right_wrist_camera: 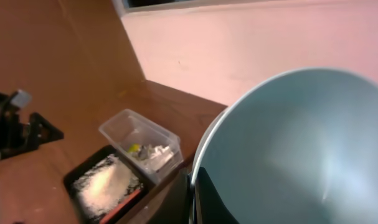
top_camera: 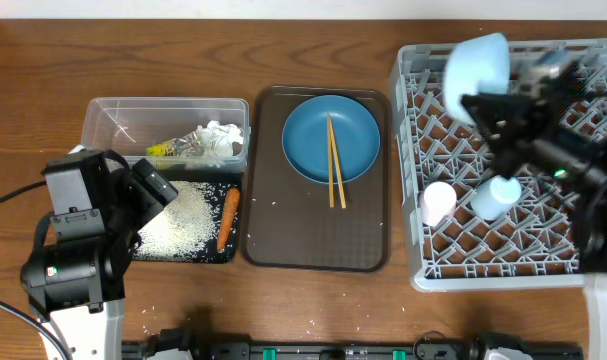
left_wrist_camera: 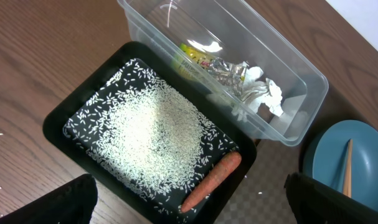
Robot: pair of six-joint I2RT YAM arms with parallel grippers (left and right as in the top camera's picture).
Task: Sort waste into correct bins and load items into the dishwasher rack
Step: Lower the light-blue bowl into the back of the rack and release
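My right gripper is shut on the rim of the pale blue bowl and holds it above the far left part of the grey dishwasher rack; the bowl fills the lower right part of the right wrist view. The white-pink cup and the light blue cup stand in the rack. The blue plate with the chopsticks lies on the brown tray. The clear tub holds the crumpled paper and wrapper. The black tray holds rice and the carrot. My left gripper is open and empty above the black tray.
The dark brown serving tray lies between the bins and the rack. A few rice grains are scattered on the wooden table in front of the black tray. The clear tub and black tray also show in the right wrist view.
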